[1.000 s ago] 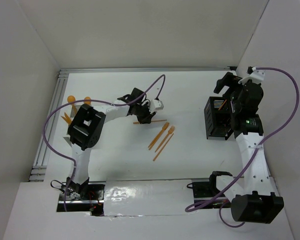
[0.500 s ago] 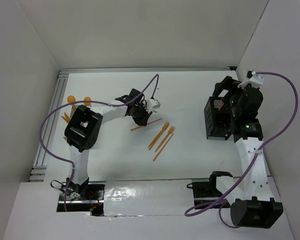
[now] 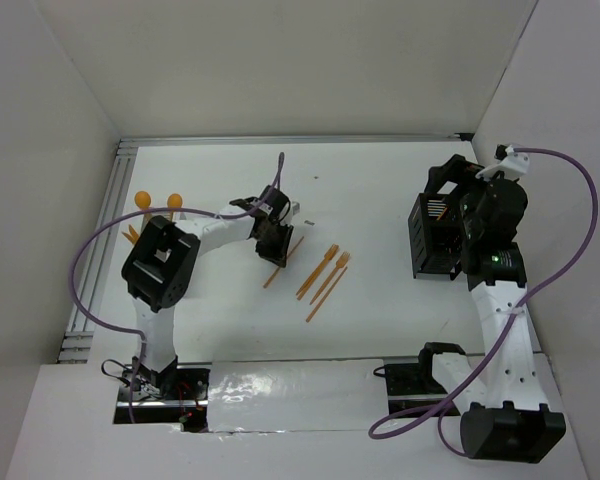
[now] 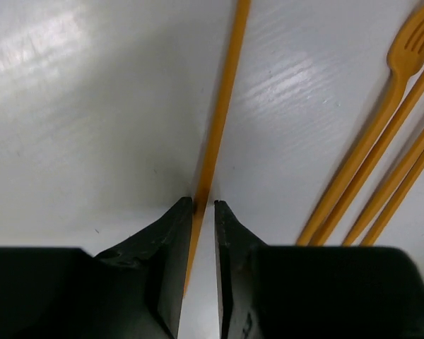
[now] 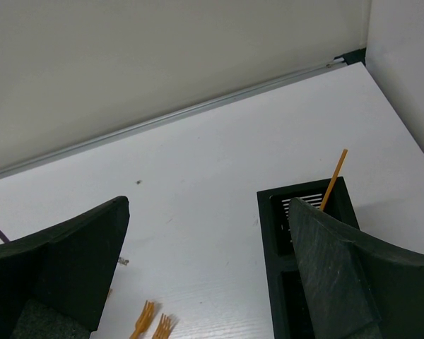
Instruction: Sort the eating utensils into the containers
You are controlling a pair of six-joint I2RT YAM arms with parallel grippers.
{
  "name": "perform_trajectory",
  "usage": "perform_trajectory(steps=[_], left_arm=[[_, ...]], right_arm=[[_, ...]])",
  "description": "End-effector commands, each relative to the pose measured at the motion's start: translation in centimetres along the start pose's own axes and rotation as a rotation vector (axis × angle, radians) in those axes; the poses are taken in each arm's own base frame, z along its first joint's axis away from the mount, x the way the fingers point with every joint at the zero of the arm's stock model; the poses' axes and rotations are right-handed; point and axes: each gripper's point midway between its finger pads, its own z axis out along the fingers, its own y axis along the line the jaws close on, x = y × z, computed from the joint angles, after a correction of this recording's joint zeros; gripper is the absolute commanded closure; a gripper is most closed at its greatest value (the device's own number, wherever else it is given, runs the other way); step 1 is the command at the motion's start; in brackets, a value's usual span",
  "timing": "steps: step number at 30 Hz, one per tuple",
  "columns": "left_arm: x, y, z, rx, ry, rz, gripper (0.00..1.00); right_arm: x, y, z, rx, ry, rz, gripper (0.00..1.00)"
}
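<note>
My left gripper [image 3: 274, 243] is low on the table, its jaws nearly closed on the handle of a thin orange utensil [image 3: 283, 262] that lies slanted on the table [image 4: 222, 99]. Two orange forks [image 3: 330, 262] and another thin orange piece [image 3: 325, 300] lie just to its right; the forks also show in the left wrist view [image 4: 408, 44]. My right gripper [image 3: 458, 190] is wide open and empty above the black caddy [image 3: 420, 240], which holds one orange handle [image 5: 333, 178]. Two spoon bowls [image 3: 143, 198] stick up at far left; the white caddy is not clearly visible.
A metal rail [image 3: 105, 240] runs along the table's left edge and another along the back. White walls close in on the left, back and right. Purple cables [image 3: 85, 290] loop off both arms.
My left gripper has drawn back toward the arm and turned; the orange utensil in its jaws has swung from nearly level to steeply slanted. The right gripper stays above the black caddy.
</note>
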Motion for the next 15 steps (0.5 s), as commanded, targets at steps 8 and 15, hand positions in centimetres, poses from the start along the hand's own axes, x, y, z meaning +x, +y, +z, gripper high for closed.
perform_trajectory(steps=[8, 15], left_arm=[[11.2, 4.4, 0.8, -0.455, 0.284, -0.139, 0.5], [13.2, 5.2, 0.4, -0.528, 0.325, -0.062, 0.63]], right_arm=[[-1.3, 0.5, -1.0, -0.023, -0.057, 0.016, 0.0], [-1.3, 0.5, -1.3, -0.024, -0.061, 0.022, 0.0]])
